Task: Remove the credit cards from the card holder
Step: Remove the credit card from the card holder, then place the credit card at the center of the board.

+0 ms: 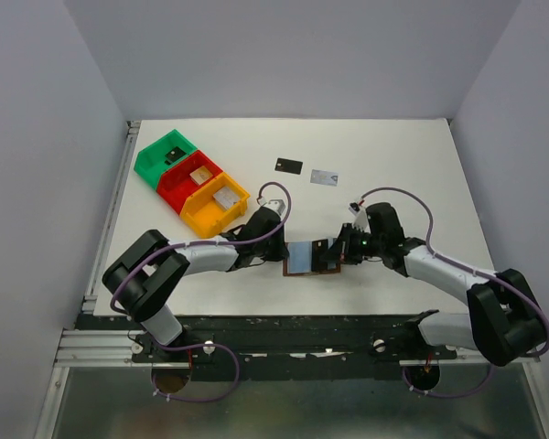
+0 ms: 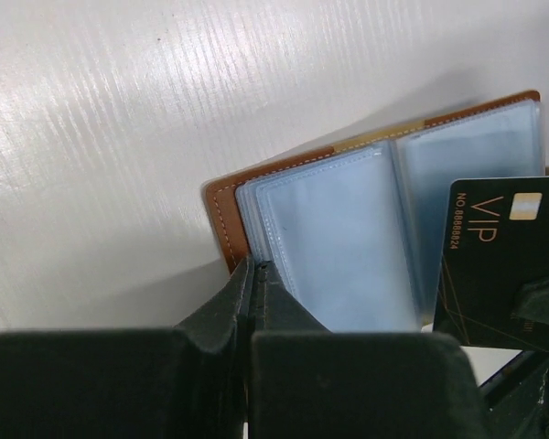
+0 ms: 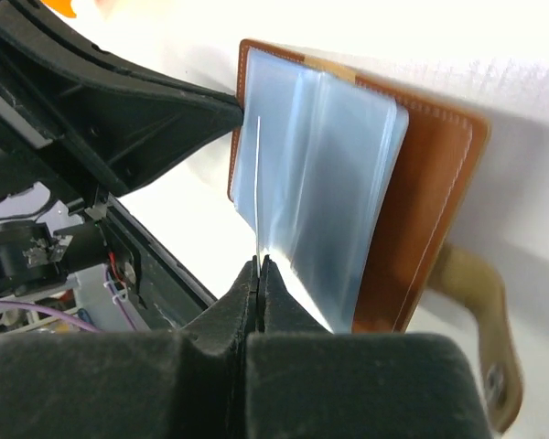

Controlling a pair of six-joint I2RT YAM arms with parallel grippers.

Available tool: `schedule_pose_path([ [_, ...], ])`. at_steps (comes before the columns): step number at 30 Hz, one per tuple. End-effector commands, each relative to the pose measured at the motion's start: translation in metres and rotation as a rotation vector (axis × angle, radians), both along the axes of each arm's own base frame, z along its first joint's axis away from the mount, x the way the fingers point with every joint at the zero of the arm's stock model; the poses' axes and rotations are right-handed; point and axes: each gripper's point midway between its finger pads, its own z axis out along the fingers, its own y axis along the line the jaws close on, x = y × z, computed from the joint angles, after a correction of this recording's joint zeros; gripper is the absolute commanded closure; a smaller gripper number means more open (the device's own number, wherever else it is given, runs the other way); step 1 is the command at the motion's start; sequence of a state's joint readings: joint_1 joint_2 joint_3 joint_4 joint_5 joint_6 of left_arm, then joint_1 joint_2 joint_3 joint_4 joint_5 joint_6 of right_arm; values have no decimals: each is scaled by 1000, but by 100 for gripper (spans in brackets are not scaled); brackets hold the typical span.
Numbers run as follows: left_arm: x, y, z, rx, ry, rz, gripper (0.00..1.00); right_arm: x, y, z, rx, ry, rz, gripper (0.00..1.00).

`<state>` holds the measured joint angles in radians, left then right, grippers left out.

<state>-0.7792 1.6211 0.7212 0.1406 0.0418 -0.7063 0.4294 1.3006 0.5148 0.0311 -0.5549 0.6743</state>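
The card holder (image 1: 300,258) lies open on the table (image 1: 393,155) between the two arms, sleeves up, with its long axis running from one gripper to the other. The left gripper (image 2: 254,273) is at its left end, fingers pressed together and tips hard against the middle of the cover's left edge. I cannot tell whether a leaf is nipped between them or the edge is only pinned. The right gripper (image 3: 259,270) is at the opposite end, and its fingers are closed on the edge of a black VIP card (image 2: 499,265). The right wrist view shows this card edge-on as a thin line running straight out from the fingertips over the sleeves, toward the left gripper. The card's length runs across the holder's long axis, and the grip is at the long edge nearest the right arm. The way out looks like a straight draw back along the card's own plane, away from the left gripper, which anchors the far end. Whether the card's far edge has cleared its pocket cannot be told. Two cards are already out, a loose black card (image 1: 289,165) and a silver-blue card (image 1: 324,176), well apart from the holder on the far side
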Motion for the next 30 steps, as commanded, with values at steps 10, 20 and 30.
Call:
schedule_pose_path([
  [10, 9, -21, 75, -68, -104, -82, 39, -5, -37, 43, -173, -137, -50, 100],
  [20, 8, -7, 185, -260, -358, -92, 1, -2, -38, 98, -172, -396, 57, 99],
  [30, -73, -2, 257, -647, -499, -583, 11, -71, 6, 156, 145, -409, 480, 100],
])
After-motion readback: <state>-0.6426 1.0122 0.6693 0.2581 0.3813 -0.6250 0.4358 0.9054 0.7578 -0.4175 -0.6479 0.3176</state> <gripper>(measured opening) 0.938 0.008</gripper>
